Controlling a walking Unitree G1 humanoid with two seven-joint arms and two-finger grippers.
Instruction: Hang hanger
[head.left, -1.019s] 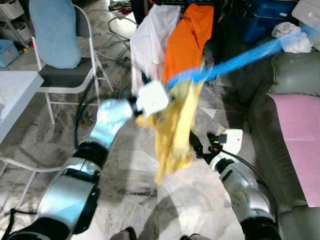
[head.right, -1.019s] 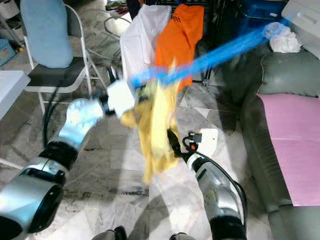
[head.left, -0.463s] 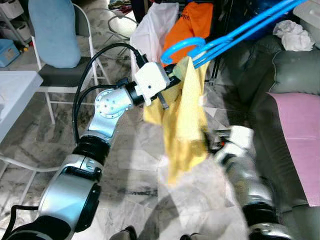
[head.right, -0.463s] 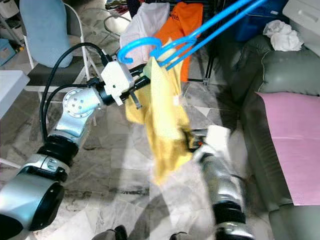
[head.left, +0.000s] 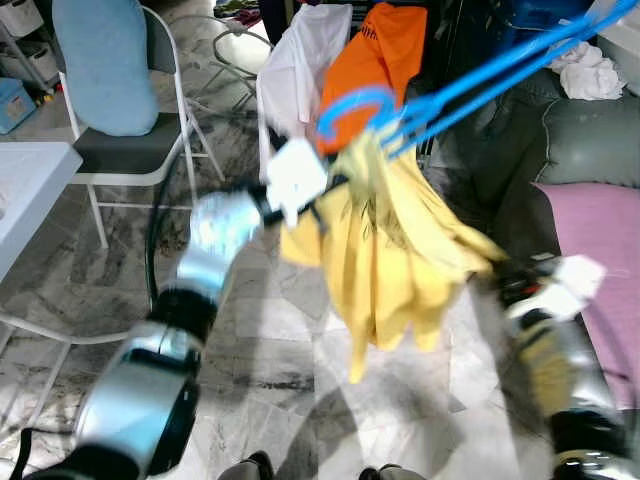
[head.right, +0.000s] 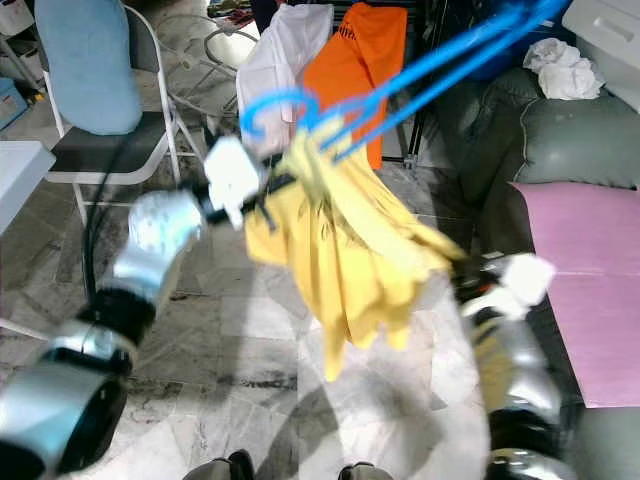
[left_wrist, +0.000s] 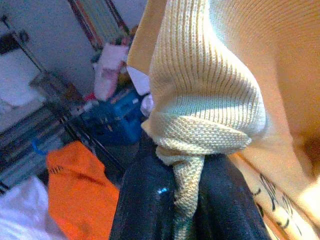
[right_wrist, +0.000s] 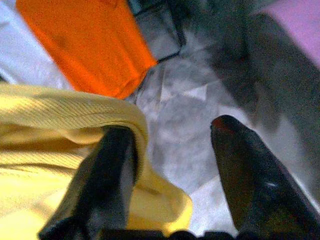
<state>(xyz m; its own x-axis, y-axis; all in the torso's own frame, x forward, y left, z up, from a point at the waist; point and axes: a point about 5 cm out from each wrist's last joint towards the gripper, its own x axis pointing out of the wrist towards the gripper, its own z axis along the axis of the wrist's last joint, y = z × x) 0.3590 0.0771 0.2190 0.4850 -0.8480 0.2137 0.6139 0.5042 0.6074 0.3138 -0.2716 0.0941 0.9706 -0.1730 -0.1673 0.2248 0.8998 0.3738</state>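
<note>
Grey folding chair (head.left: 150, 150) with a pale blue cushion (head.left: 105, 65) stood at the far left, beside the corner of a white table (head.left: 30, 190). Marble floor (head.left: 270, 340) ran across the foreground.

Left gripper (left_wrist: 187, 200) was raised at centre left; its two black fingers (left_wrist: 145, 200) were pressed together on a ribbed fold of the yellow shirt (head.left: 390, 260), as the left wrist view showed. Left arm blurred in the head views.

Blue hanger (head.left: 440, 95) was held up in the air at centre, its hook (head.left: 355, 105) just above the left gripper and its bars slanting up toward the upper right. The yellow shirt hung bunched from it.

White shirt (head.left: 290, 75) and orange shirt (head.left: 375, 60) hung side by side behind the hanger's hook.

Right gripper (right_wrist: 170, 160) sat low at the right, at the shirt's edge. Its fingers stood apart; one finger (right_wrist: 107, 185) touched the yellow cloth, the other (right_wrist: 245, 170) was clear of it.

Grey sofa (head.left: 590, 150) with a pink cloth (head.left: 600, 230) lay at the far right, crumpled white cloth (head.left: 590, 75) on its top.
</note>
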